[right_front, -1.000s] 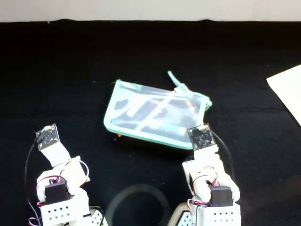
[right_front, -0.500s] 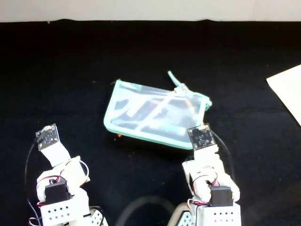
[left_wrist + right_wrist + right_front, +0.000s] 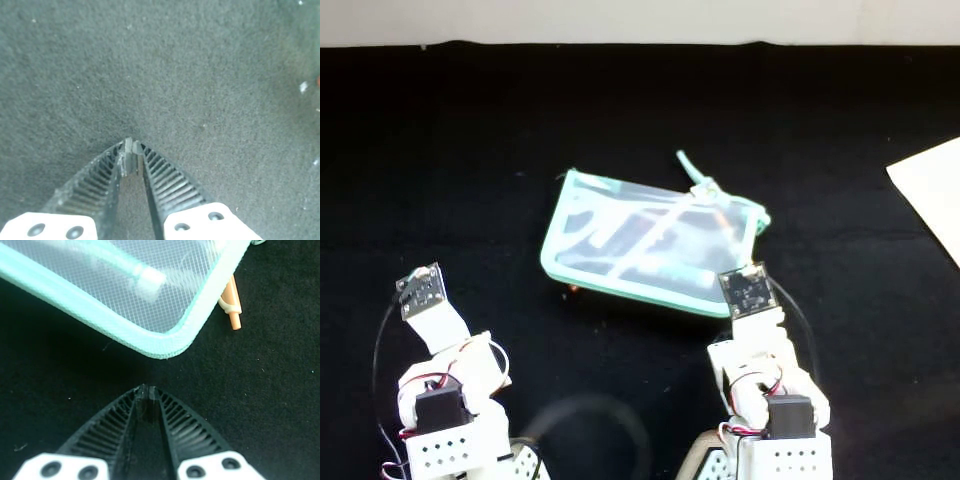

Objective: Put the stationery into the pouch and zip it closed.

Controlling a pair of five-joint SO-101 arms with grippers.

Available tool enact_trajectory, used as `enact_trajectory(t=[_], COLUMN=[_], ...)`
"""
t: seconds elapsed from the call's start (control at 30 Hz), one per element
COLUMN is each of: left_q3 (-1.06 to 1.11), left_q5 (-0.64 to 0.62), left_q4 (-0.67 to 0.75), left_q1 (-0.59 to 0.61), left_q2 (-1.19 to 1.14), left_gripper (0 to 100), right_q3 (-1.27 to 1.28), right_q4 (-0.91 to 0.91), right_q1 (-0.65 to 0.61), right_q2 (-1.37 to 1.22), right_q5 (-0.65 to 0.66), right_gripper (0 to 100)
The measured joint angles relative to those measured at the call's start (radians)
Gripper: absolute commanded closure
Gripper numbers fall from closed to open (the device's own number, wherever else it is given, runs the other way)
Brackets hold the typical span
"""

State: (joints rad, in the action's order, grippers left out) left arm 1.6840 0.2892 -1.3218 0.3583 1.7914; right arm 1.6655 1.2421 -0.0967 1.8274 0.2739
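The pouch (image 3: 655, 245) lay flat near the middle of the desk (image 3: 470, 130). Its long axis ran from the left side to the right, with the right end skewed a little toward the near edge. Its zip cord (image 3: 692, 172) pointed to the far edge. Through the mesh the contents showed as pale, blurred shapes; the right wrist view made out a pale tube (image 3: 131, 269) inside. An orange stick (image 3: 233, 307) lay outside, just beside a pouch corner, its upper end hidden under the trim. The right gripper (image 3: 146, 392) had its jaws together on nothing, just short of that corner. The left gripper (image 3: 131, 147), also closed and empty, hung over bare cloth toward the near left corner. A white sheet (image 3: 932, 190) was cut off at the right edge.
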Motion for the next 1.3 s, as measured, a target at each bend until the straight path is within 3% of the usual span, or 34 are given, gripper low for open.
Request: enact_trajectory(t=[0.63, 0.8, 1.03, 1.3], left_q3=[0.000, 0.000, -0.017, -0.361], left_q5=[0.000, 0.000, 0.094, 0.130], left_q4=[0.000, 0.000, 0.009, -0.029], left_q1=[-0.002, -0.086, -0.120, -0.074], left_q2=[0.000, 0.000, -0.003, -0.002], left_gripper=[99, 99, 99, 99], right_q3=[0.000, 0.000, 0.000, -0.209], right_q4=[0.000, -0.005, -0.190, -0.066], right_q1=[-0.006, -0.006, -0.002, 0.029], right_q2=[0.000, 0.000, 0.000, -0.002], right_q5=[0.000, 0.000, 0.071, 0.187], right_gripper=[99.2, 99.2, 99.1, 77.8])
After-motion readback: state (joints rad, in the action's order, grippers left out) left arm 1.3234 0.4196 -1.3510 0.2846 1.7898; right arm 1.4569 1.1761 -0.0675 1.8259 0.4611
